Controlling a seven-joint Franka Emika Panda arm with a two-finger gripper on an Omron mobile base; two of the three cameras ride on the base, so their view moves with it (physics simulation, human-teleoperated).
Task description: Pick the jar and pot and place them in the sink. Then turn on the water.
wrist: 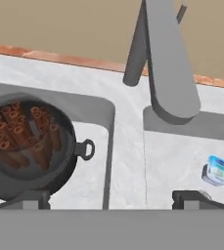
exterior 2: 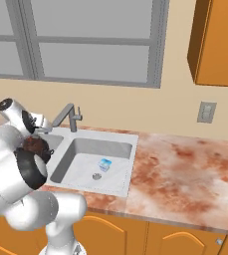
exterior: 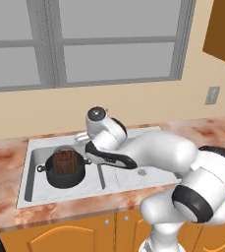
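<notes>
Presently, as I logged it from the console: jar (exterior: 65,161), glass, rounded, probably slippery and fragile, stood inside the pot (exterior: 64,173), both in the sink (exterior: 30,167) basin left of the faucet (wrist: 165,63). Pot, black, rigid, likely heavy; loop handles offered the best hold. Faucet, stiff grey metal, spout over the divider; no water ran from it. I judged its lever the next thing to take, though the lever was hard to make out. Gripper (wrist: 111,197) hovered before the faucet, fingers spread wide, holding nothing. Small blue-white object (wrist: 218,171) lay in the basin right of the faucet.
</notes>
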